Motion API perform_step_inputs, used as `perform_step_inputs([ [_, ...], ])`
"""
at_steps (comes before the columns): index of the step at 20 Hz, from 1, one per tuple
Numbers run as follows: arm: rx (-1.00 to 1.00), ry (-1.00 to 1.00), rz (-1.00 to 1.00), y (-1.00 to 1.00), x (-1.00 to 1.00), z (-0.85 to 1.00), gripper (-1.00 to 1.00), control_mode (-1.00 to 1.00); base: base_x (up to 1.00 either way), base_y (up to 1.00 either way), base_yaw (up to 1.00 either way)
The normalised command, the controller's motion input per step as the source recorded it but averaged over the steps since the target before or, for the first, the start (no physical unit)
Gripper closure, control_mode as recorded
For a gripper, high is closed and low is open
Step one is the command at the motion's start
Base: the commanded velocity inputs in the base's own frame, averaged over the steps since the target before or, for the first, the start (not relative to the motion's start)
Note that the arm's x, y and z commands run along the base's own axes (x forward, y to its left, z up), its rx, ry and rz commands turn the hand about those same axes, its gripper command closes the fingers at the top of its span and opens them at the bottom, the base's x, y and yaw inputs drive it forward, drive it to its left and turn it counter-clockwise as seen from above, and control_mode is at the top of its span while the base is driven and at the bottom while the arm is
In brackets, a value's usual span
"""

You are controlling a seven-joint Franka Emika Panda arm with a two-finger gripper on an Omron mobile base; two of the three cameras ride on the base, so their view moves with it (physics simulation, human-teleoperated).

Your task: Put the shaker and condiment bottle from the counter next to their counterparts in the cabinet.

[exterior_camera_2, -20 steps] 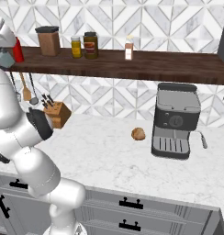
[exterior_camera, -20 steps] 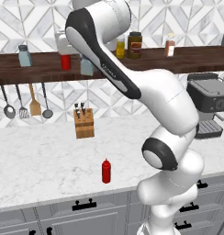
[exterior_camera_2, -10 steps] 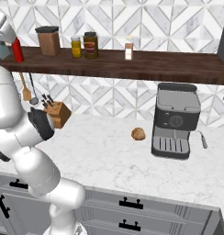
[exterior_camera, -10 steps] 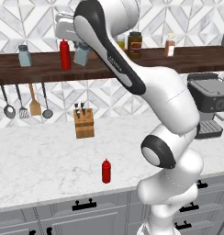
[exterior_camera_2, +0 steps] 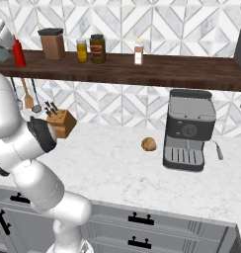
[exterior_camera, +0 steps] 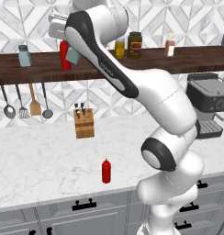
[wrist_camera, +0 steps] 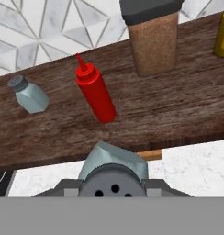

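Blue-grey shaker (wrist_camera: pixel 113 172) sits clamped between the jaws, cap toward camera.

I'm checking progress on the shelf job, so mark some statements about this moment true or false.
1. The pincer holds a shaker. True.
2. A red squeeze bottle stands on the counter. True.
3. The shelf has no shaker on it. False: a matching shaker stands there, beside another red bottle.
4. The knife block sits on the shelf. False: it is on the counter.
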Motion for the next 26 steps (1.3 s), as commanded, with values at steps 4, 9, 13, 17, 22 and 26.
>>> perform_step_inputs([
  [4, 0.06, -0.03, -0.04, 0.16, 0.05, 0.10, 1.00, -1.00, 0.00, 0.00, 0.00],
  [9, 0.07, 0.00, -0.04, 0.24, 0.15, -0.13, 1.00, -1.00, 0.00, 0.00, 0.00],
  [13, 0.01, 0.05, -0.03, 0.53, 0.37, -0.19, 1.00, -1.00, 0.00, 0.00, 0.00],
  [17, 0.00, 0.00, 0.00, 0.07, 0.00, 0.00, 1.00, -1.00, 0.00, 0.00, 0.00],
  [22, 0.00, 0.01, -0.08, 0.10, 0.31, -0.01, 1.00, -1.00, 0.00, 0.00, 0.00],
  [26, 0.00, 0.07, -0.09, 0.15, 0.37, 0.00, 1.00, -1.00, 0.00, 0.00, 0.00],
])
